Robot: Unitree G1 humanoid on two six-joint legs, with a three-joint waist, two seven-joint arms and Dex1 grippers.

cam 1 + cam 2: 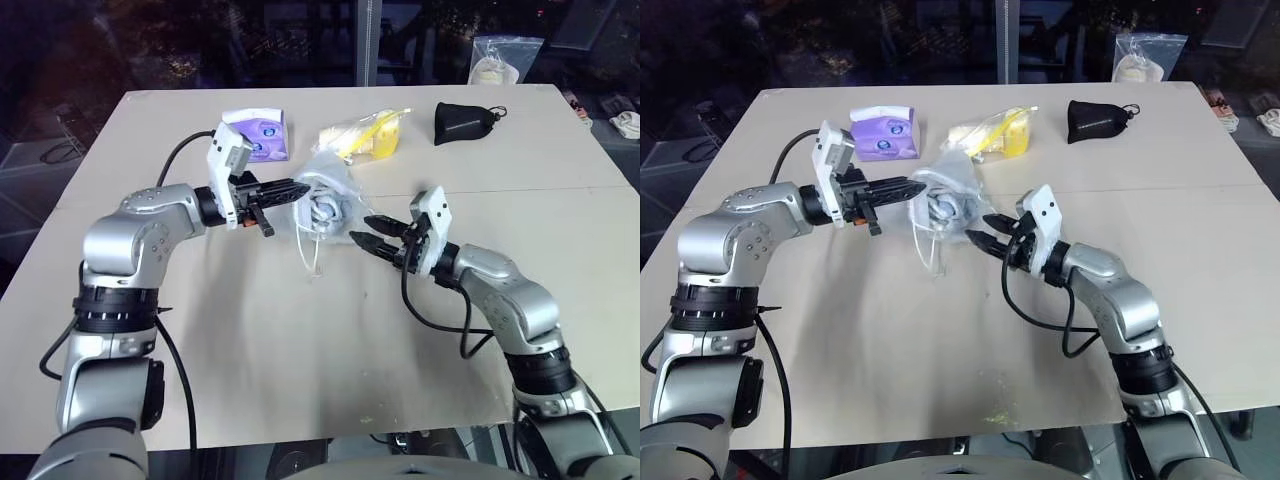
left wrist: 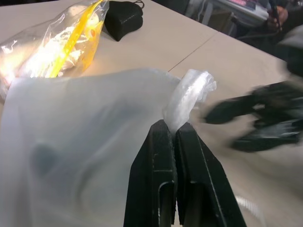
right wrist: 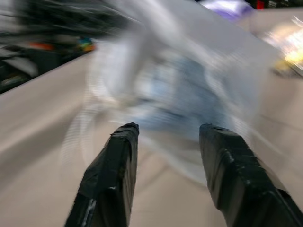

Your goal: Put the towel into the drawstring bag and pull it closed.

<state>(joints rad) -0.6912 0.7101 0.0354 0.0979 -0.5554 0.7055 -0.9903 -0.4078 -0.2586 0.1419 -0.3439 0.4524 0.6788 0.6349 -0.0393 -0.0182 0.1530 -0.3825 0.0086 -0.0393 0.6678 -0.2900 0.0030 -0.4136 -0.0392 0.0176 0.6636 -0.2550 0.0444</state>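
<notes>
The left gripper [image 2: 176,135] pinches the drawstring bag [image 1: 325,195] by its edge; the towel [image 1: 943,209] sits inside. The right gripper [image 1: 378,232], fingers apart, empty, should catch the cords [image 1: 310,255] hanging just ahead and pull gently.

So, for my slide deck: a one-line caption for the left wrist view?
Left gripper pinching the drawstring bag at its bunched edge, right gripper open nearby.
</notes>
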